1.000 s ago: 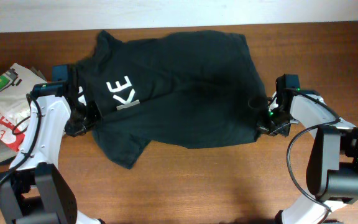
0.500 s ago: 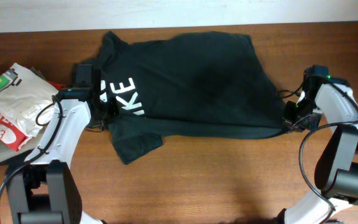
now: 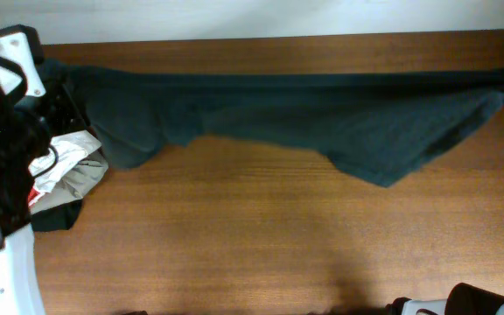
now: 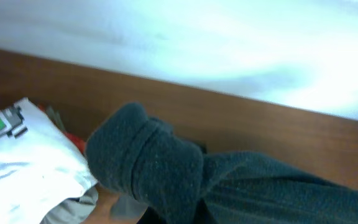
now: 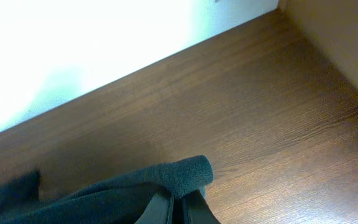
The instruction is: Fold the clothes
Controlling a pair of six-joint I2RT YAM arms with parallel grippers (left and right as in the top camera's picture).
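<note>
Black short-sleeved cotton T-shirt [image 3: 322,114]: no longer heaped mid-frame with white letters showing. Now hangs pulled into one long taut band across the upper part of the overhead frame, sagging right of centre above the brown wooden table [image 3: 252,236]. Held at upper left by the left gripper [image 3: 52,87], buried in bunched cloth beside the crumpled white package, yet judged clenched from the tension. Pinched at far right by the right gripper [image 5: 178,202], clamped on a rolled edge. Looks ready for laying flat, then folding.
</note>
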